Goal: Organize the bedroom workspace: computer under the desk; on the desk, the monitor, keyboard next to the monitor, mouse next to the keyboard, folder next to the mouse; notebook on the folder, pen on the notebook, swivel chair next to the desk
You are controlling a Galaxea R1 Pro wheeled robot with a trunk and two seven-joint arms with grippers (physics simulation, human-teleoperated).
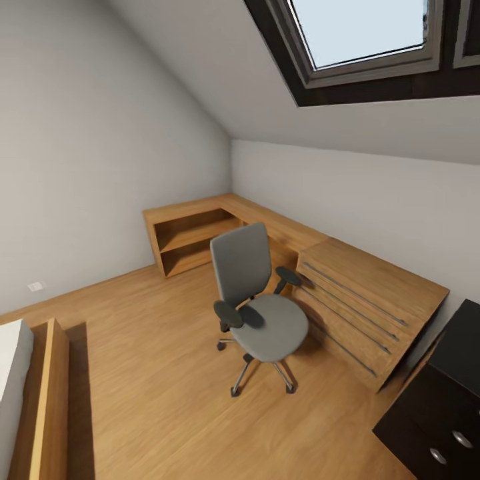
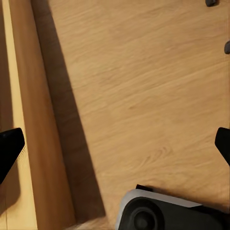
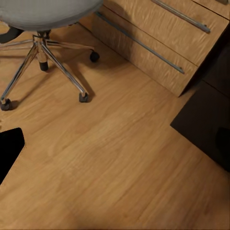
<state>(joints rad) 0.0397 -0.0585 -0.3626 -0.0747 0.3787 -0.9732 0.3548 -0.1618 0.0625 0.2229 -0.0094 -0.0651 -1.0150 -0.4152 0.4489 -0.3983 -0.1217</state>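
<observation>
Swivel chair sits bare-seated by the wood cabinets, off the bench; both end effectors spread, empty; most remains.

Swivel chair on wood floor

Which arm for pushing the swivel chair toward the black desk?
Probably right: its wrist view faces the grey, chrome-based swivel chair and the black desk unit; the left's faces wood floor by a light-wood rail.
</observation>
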